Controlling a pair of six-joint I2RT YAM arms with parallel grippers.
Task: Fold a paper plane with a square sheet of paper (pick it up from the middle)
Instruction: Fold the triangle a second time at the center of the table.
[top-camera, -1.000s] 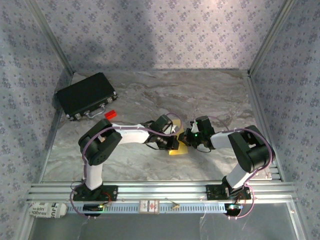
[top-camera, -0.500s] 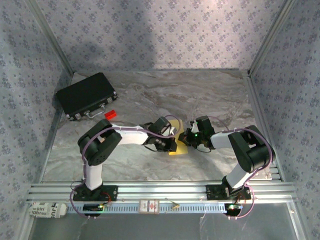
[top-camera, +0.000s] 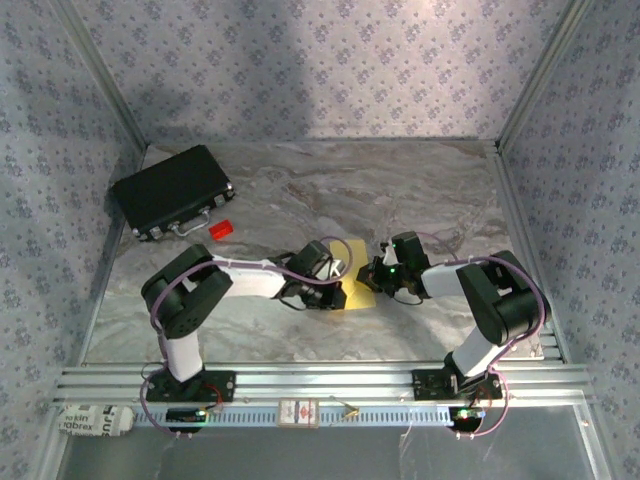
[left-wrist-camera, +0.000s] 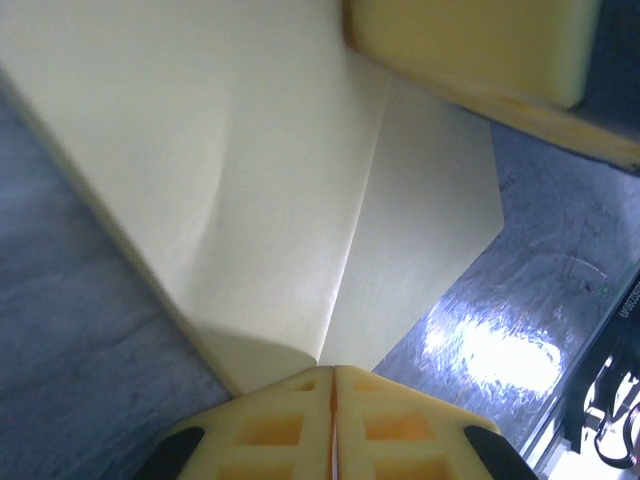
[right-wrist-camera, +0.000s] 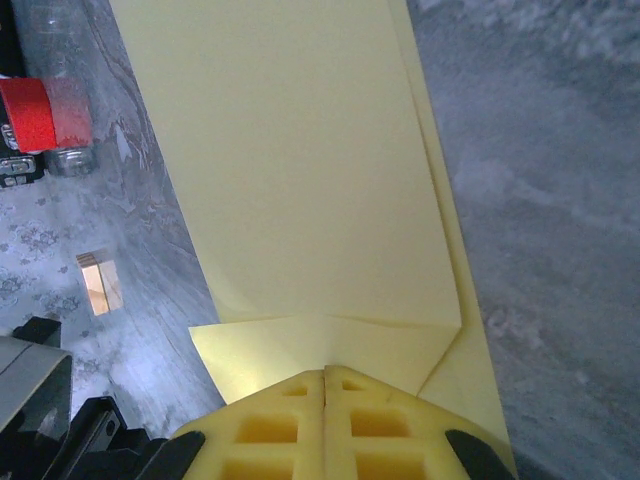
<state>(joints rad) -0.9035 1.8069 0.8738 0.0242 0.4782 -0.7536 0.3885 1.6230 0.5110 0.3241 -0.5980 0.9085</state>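
Note:
The yellow square sheet of paper (top-camera: 356, 272) lies mid-table, folded into layers, between my two grippers. In the left wrist view the paper (left-wrist-camera: 250, 180) bends up off the marble, and a crease runs straight into the closed tips of my left gripper (left-wrist-camera: 333, 368), which slide over its near part. My left gripper (top-camera: 338, 286) sits at the paper's left side. My right gripper (top-camera: 379, 272) is shut at the paper's right side. Its tips (right-wrist-camera: 325, 370) rest on a folded flap of the flat paper (right-wrist-camera: 300, 180). One right fingertip (left-wrist-camera: 470, 45) shows at the top of the left wrist view.
A black case (top-camera: 172, 190) lies at the back left with a small red block (top-camera: 221, 229) beside it. Patterned walls enclose the marble table (top-camera: 420, 190) on three sides. A metal rail (top-camera: 320, 380) runs along the near edge by the arm bases.
The left arm has drawn back to the left, its elbow swinging outward. More of the yellow paper now shows behind the left gripper. The right arm has stayed put.

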